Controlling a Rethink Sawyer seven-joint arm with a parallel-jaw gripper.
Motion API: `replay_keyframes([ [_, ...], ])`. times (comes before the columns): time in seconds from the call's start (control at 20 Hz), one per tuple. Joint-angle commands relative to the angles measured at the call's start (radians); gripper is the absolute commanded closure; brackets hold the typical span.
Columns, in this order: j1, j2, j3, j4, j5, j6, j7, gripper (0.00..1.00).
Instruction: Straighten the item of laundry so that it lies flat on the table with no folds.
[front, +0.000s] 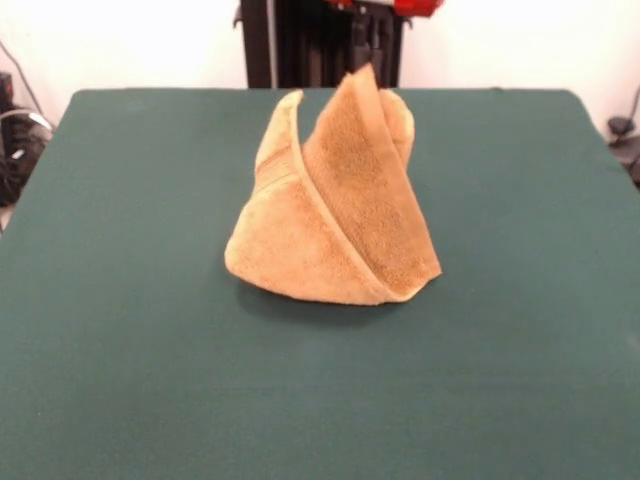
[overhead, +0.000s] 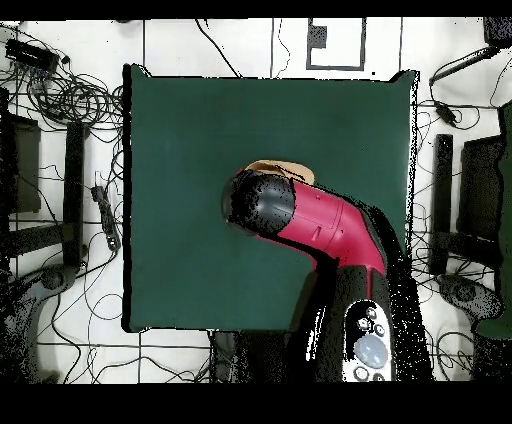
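The golden-tan towel (front: 330, 215) stands near the middle of the green table (front: 130, 330), pulled up into a tent shape. Its lower edges rest on the cloth and its peak rises toward the top of the front view. My gripper (front: 365, 64) is at that peak, shut on the towel's raised part, with only its dark lower end showing below the red arm. In the overhead view the red and black arm (overhead: 310, 220) covers most of the towel. Only a tan sliver of the towel (overhead: 283, 170) shows beyond the arm's head, on the table (overhead: 180, 150). The gripper itself is hidden there.
The robot's black pedestal (front: 300, 45) stands behind the table's far edge. Cables and dark equipment (overhead: 60, 100) lie on the floor around the table. More cables (front: 15, 140) show at the left edge of the front view.
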Motion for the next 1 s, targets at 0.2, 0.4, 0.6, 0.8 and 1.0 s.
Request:
replay_keyframes([
  [0.2, 0.06, 0.104, 0.006, -0.029, 0.084, -0.047, 0.329, 1.0],
  [0.4, 0.05, 0.111, 0.009, -0.026, 0.086, -0.062, 0.315, 1.0],
  [0.6, 0.059, 0.122, -0.003, -0.026, 0.086, -0.06, 0.33, 1.0],
  [0.8, 0.074, 0.116, -0.015, -0.012, 0.092, -0.026, 0.348, 1.0],
  [1.0, 0.086, 0.118, -0.013, -0.011, 0.104, -0.028, 0.358, 1.0],
])
